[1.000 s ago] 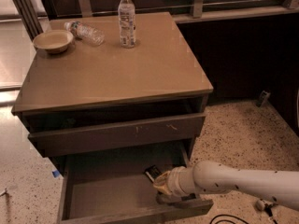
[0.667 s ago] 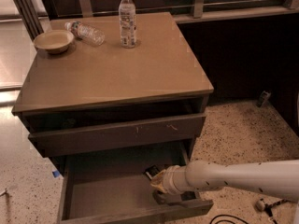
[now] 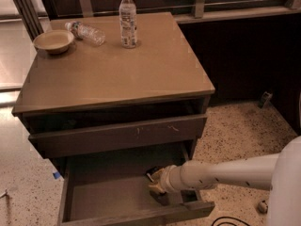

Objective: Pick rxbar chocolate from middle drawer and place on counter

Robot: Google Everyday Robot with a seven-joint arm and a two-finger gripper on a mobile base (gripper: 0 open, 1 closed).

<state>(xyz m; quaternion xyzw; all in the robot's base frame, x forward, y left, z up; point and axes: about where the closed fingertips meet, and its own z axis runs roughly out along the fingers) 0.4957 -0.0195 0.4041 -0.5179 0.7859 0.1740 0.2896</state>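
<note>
The middle drawer is pulled out below the drawer whose front is scratched. My gripper reaches in from the right and sits low in the open drawer's right front part. A small black bar with a pale end, the rxbar chocolate, lies just by the gripper's fingertips on the drawer floor. I cannot see whether the gripper touches it. The counter is the tan top slab above.
On the counter stand an upright water bottle, a bottle lying on its side and a shallow bowl at the back left. Speckled floor lies to the right; a railing runs behind the cabinet.
The gripper stays in the right part of the open drawer and has barely shifted. The bar lies in the same place.
</note>
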